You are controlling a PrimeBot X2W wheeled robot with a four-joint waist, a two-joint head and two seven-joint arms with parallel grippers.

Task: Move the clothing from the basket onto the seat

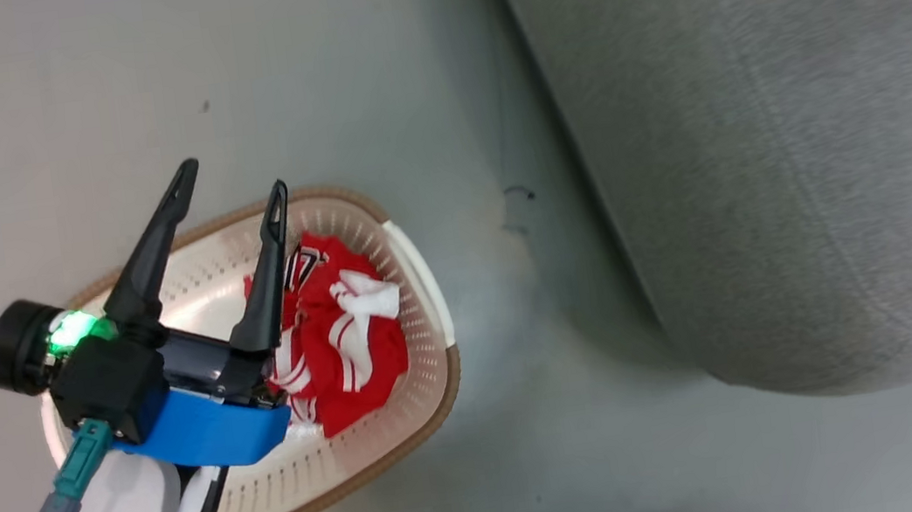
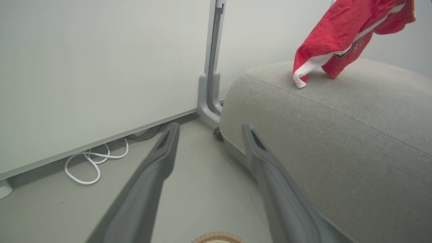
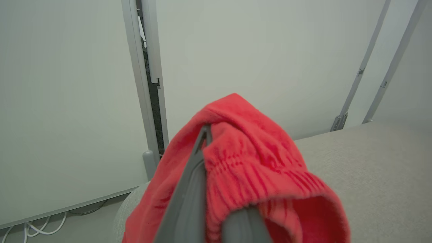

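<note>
Right gripper (image 3: 206,135) was closed tight on a red garment (image 3: 256,162), with the cloth bunched over its fingers (image 3: 189,189), and it held this piece above the seat (image 3: 371,162). In the left wrist view the garment hung down and its white hem (image 2: 299,82) just touched the top of the seat, near the rounded edge; most of the cloth was in the air. The basket (image 1: 344,473) stood on the floor (image 1: 134,87) just beside the seat, and the second garment (image 1: 348,341) lay crumpled inside it. On that same floor side of the seat the left gripper (image 1: 232,175) was wide open and empty, over the basket.

The step in hand, as I judge it, was to lay the held piece down. To do it well, the right gripper should go lower, and further in from the edge of the seat, before it opens, so that the cloth gathers on the seat and does not slide off to the floor. Because the cloth wrapped around the fingers, it may cling when the jaws open; a small pull back after opening would probably free it. Opening too high near the edge seemed the main risk. One garment would then remain in the basket, so the task looked not yet half done.
</note>
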